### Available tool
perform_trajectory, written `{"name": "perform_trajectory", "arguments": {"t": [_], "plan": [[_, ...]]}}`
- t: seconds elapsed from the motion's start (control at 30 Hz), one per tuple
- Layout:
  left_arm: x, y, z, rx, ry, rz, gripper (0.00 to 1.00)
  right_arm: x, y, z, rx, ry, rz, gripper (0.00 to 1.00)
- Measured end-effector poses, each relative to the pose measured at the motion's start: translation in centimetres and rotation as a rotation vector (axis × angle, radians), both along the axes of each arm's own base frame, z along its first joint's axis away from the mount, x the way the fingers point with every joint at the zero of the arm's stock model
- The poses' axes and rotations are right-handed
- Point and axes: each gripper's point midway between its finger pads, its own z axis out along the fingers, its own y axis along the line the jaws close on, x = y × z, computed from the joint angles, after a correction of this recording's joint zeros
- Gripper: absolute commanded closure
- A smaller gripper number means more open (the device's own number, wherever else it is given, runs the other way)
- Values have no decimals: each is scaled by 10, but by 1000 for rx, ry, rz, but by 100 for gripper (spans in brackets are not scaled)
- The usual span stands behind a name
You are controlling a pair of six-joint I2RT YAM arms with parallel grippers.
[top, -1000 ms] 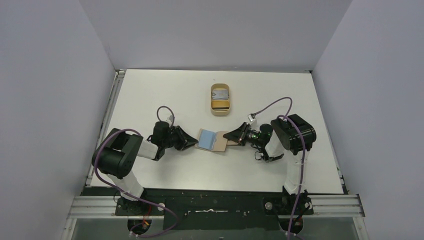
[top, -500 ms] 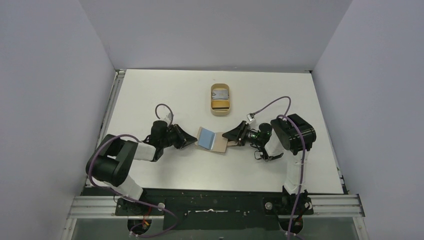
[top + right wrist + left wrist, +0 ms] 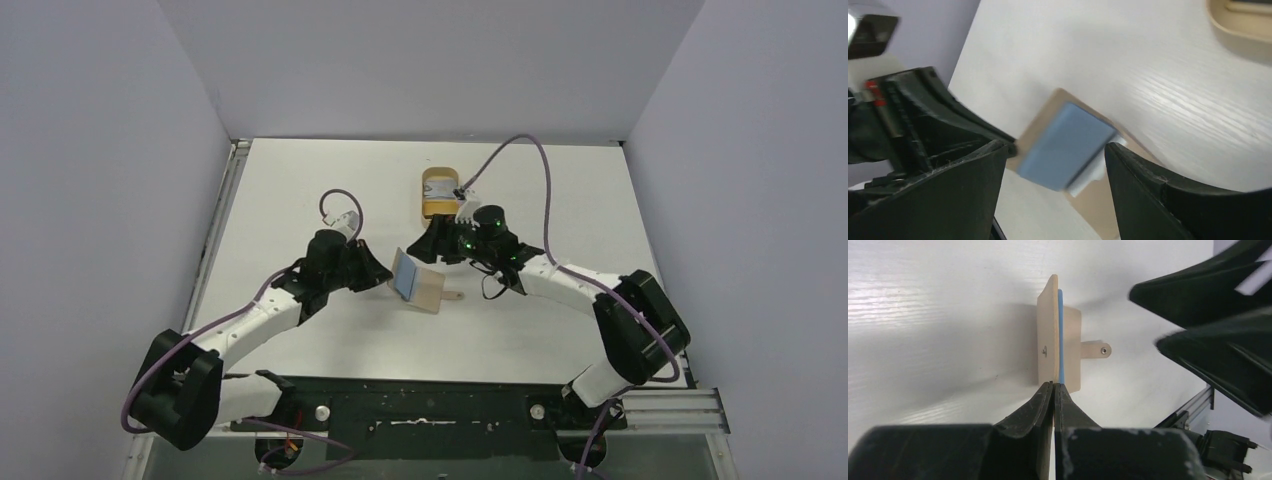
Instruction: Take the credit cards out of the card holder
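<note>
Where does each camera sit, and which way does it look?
Top external: high behind the arm bases, facing down at the white table; both arms show, flanking the beige-tan bifold wallet.
Left wrist: on the left arm, facing along its left end effector, shut on the wallet's edge.
Right wrist: on the right arm, facing past its open right end effector at the light blue plastic card.
Shared: both wrist views show wallet, card and the other end effector.

Matt tan card holder (image 3: 1048, 320), smooth blue credit card (image 3: 1065, 145), white wood-grained table (image 3: 300, 190)
</note>
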Motion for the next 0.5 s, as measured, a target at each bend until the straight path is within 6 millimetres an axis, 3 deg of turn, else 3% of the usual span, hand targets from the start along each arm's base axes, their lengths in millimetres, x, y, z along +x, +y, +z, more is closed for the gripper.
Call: {"name": "perform_trajectory", "arguments": {"t": [0.07, 0.17, 0.33, 0.4, 0.5], "plan": [[-2, 3, -1, 35, -6, 0, 100, -4, 23, 32, -43, -100, 49, 29], [-6, 10, -13, 84, 25, 10, 100, -3, 32, 46, -89, -156, 63, 33], [-11, 17, -31, 124, 65, 23, 100, -5, 16, -13, -254, -42, 41, 35], [-13, 19, -35, 133, 71, 27, 100, -17, 12, -43, -344, 23, 63, 35], [-14, 19, -36, 137, 72, 27, 100, -35, 18, -63, -413, 60, 115, 36]]}}
